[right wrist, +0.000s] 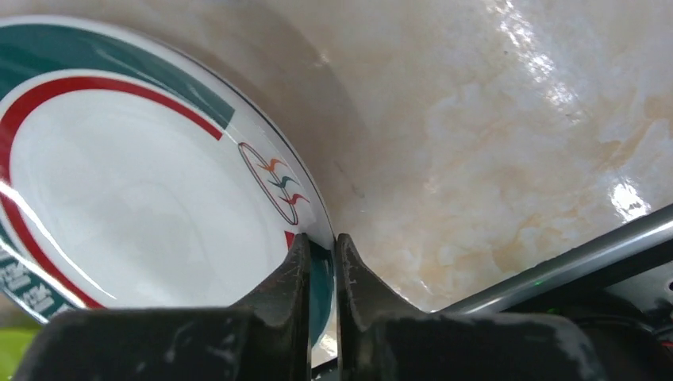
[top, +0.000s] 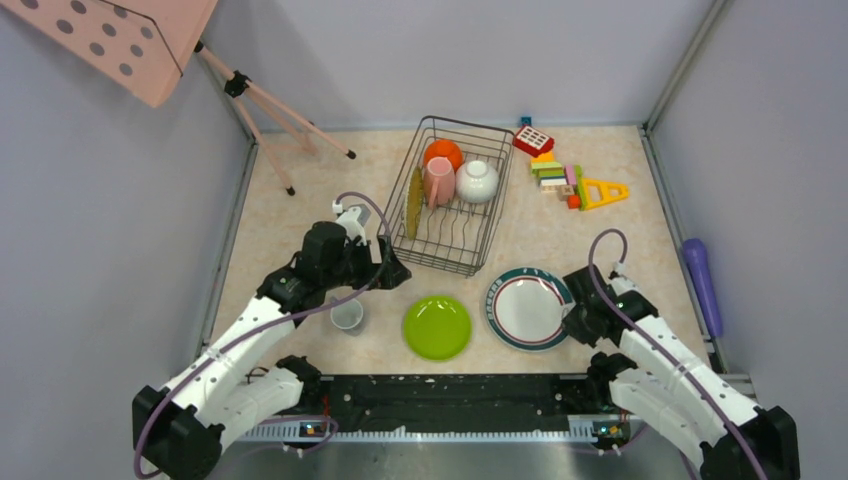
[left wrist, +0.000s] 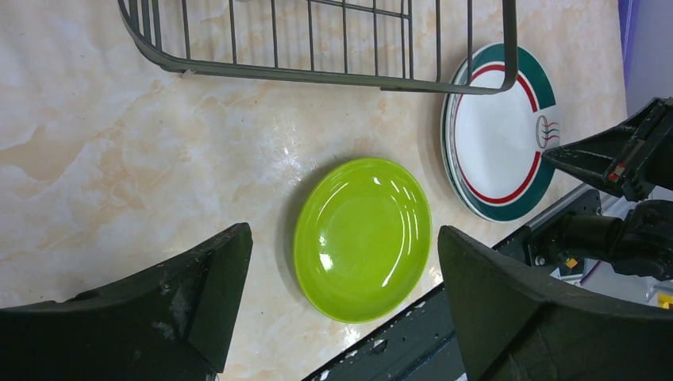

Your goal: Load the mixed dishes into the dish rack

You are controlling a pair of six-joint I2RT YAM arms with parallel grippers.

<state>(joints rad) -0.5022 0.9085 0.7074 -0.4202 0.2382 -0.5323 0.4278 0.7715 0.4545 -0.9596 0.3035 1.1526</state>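
Observation:
The dish rack [top: 446, 267] stands at the back middle and holds the orange bowl [top: 443, 152], the pink cup [top: 438, 182], a whitish cup [top: 477, 181] and the upright yellow plate [top: 413, 203]. On the table lie the lime-green plate [top: 437, 327] [left wrist: 363, 238], the white plate [top: 527, 308] [left wrist: 496, 131] [right wrist: 143, 190] and another small whitish cup [top: 347, 314]. My right gripper [top: 572, 312] [right wrist: 321, 246] is shut on the white plate's right rim. My left gripper [top: 390, 270] [left wrist: 343, 232] hangs open near the rack's [left wrist: 317, 73] near-left corner, holding nothing.
Colourful toy blocks [top: 565, 180] lie at the back right. A pink tripod stand [top: 270, 110] is at the back left. A purple object [top: 703, 285] lies along the right wall. The black base rail [top: 450, 395] runs along the near edge.

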